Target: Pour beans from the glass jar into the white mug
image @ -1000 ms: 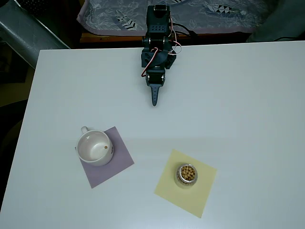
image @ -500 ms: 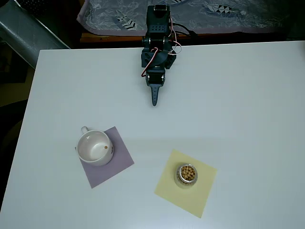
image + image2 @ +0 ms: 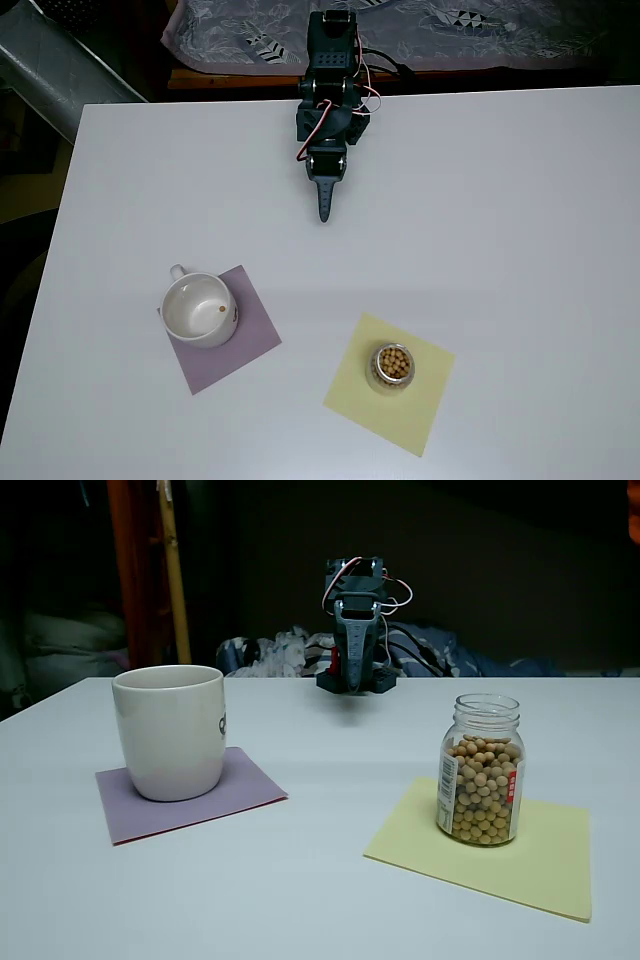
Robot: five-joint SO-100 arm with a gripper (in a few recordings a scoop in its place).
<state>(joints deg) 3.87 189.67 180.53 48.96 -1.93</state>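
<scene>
- The white mug stands upright on a purple paper square at the left of the white table; in the fixed view the mug shows a small dark mark on its right side.
- From above, one tan bean lies inside the mug, and a small handle points to the upper left.
- The gripper sits folded at the far edge of the table, well apart from both vessels, its fingers pressed together and holding nothing; the fixed view shows it pointing down.
- The glass jar stands upright and lidless on a yellow paper square at the right.
- The beans fill the jar to about its shoulder.
</scene>
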